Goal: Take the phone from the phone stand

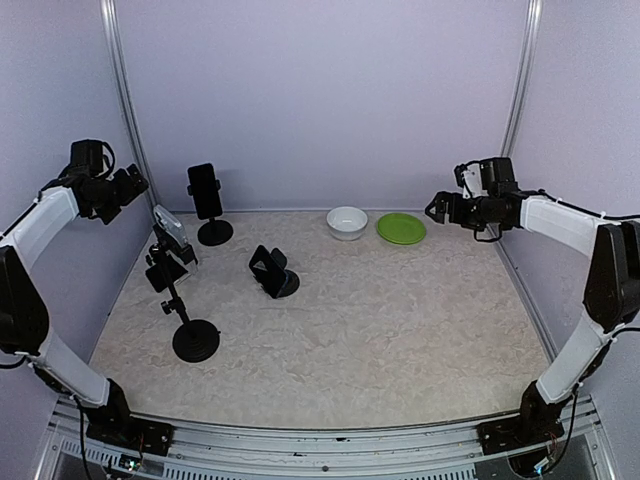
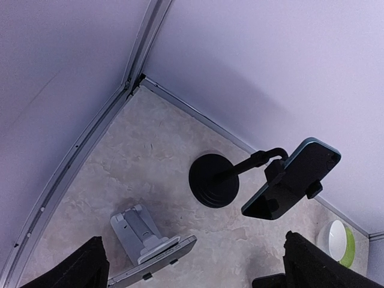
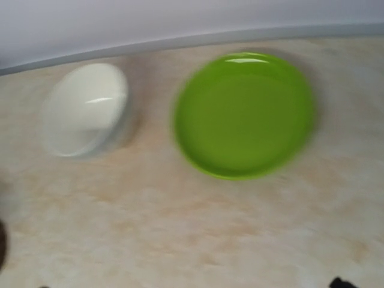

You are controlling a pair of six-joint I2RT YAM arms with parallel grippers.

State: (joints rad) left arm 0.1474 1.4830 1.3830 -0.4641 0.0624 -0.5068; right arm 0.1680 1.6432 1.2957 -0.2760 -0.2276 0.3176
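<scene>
A black phone [image 1: 204, 190] is clamped upright on a black phone stand [image 1: 215, 233] at the back left; in the left wrist view the same phone [image 2: 295, 178] tilts above the stand's round base [image 2: 214, 180]. A grey folding stand [image 2: 133, 229] holds a second phone [image 2: 157, 258] on its edge. A third phone leans on a small black stand [image 1: 273, 273] mid-table. My left gripper [image 1: 128, 186] hangs open high by the left wall, above the grey stand, with nothing between its fingers [image 2: 75, 269]. My right gripper [image 1: 438, 208] is open over the right back, holding nothing.
A tall black stand with a round base [image 1: 196, 340] rises at the front left, its clamp [image 1: 165, 270] in front of the grey stand. A white bowl [image 1: 347, 221] and a green plate [image 1: 401, 228] sit by the back wall, to the left of my right gripper. Walls close three sides.
</scene>
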